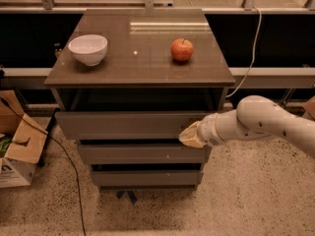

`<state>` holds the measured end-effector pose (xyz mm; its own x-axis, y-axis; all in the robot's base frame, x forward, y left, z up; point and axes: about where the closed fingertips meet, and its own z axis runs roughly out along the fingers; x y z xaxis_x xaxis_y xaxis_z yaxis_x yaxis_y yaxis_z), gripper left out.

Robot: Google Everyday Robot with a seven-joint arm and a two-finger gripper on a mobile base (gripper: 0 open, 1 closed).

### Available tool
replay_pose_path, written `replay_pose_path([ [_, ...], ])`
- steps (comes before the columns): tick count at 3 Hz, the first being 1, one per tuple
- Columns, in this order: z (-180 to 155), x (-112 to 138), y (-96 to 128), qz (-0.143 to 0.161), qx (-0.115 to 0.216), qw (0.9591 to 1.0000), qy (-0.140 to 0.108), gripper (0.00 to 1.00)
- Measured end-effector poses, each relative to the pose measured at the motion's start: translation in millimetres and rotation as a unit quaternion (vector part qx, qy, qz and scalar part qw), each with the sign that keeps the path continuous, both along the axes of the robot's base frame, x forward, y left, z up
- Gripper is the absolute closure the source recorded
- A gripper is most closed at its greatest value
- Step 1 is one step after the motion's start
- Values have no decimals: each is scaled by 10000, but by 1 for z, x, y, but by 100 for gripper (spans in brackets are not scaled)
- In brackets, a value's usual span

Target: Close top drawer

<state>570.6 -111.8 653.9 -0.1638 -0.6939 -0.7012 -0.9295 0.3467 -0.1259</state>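
Camera view: tool [191, 135] touching right end of top drawer [123, 125] front; grip state unclear.

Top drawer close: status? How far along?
Done: the tool is on the right end of the top drawer front, seemingly in contact. In hand: the release of the drawer front. Left: the rest of the travel; the front stands forward of the cabinet top edge with a dark opening above it, so it is not flush yet.
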Motion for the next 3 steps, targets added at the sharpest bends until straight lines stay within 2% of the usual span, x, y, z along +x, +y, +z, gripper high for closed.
replay_pose_path([
  [1,-1,-1,3,51,-12,10000,23,52],
  [2,-2,-2,6,137,-52,9999,60,28],
  [3,-1,17,23,248,-26,9996,-152,5],
])
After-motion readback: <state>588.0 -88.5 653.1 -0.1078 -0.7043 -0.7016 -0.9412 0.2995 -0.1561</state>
